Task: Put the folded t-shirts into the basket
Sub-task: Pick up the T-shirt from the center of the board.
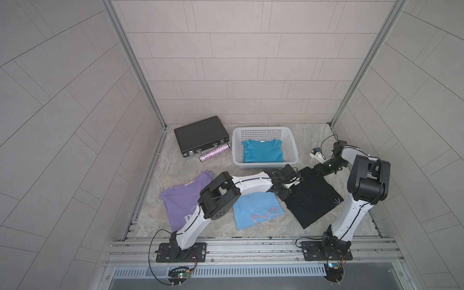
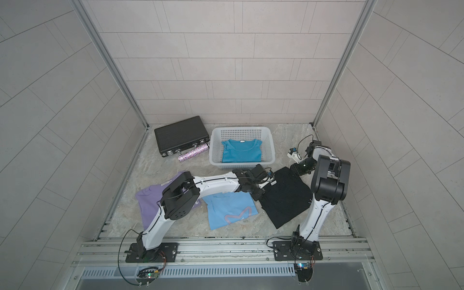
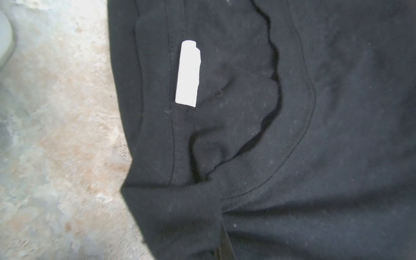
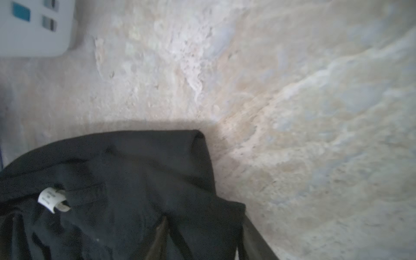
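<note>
The black t-shirt [image 1: 311, 198] [image 2: 286, 198] lies folded on the stone floor at the front right. My left gripper [image 1: 296, 180] [image 3: 221, 236] is shut on its collar edge, close to the white label [image 3: 188, 74]. At the shirt's far corner my right gripper [image 1: 317, 167] [image 4: 202, 236] has its fingers apart, with black cloth [image 4: 135, 180] filling the gap. Behind stands the white basket [image 1: 261, 128] [image 2: 241, 128] with the teal t-shirt [image 1: 262, 152] flat inside. On the floor lie the light blue t-shirt [image 1: 258, 211] and the lilac t-shirt [image 1: 178, 200], both partly under my left arm.
A black ribbed briefcase [image 1: 200, 134] sits at the back left with a glittery purple tube [image 1: 214, 152] in front of it. A small white camera with a cable [image 1: 316, 153] [image 4: 33, 27] is mounted on my right gripper. Tiled walls close in three sides.
</note>
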{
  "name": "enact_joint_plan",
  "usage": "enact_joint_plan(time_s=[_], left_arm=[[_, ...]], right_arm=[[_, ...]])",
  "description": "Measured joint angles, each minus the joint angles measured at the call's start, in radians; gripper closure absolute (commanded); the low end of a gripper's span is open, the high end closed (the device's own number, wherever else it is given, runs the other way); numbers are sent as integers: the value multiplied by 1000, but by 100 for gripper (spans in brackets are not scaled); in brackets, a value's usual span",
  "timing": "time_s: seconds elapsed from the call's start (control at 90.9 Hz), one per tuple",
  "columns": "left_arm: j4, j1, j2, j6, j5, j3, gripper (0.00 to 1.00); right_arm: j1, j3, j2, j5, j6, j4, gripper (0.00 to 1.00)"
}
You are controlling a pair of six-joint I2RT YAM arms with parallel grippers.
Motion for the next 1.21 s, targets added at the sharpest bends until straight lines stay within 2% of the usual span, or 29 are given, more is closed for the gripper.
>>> enact_joint_plan(time_s=[0.077, 0.264, 0.396, 0.539, 0.759, 1.078, 1.211], left_arm=[[-3, 2, 0, 0, 0, 0, 100], [-13, 5, 0, 1, 2, 2, 100], [-26, 16, 0, 3, 12, 6, 100], [-55, 30, -4, 14, 45, 24, 100], [-88, 38, -64, 41, 101, 29, 100], [-167, 53, -250, 101, 206, 21, 100], [-221, 65, -346, 157, 225, 18, 100]], right_arm=[[0, -4, 3, -20, -2, -13, 64], [0, -8, 11, -69, -2, -38, 89], [-3, -26, -5, -86, 0, -28, 100], [-11, -83, -102, -112, 8, -14, 100], [-16, -197, -361, -166, 20, 14, 100], [-27, -296, -624, -255, 68, 55, 100], [-21, -307, -731, -307, 151, 94, 100]])
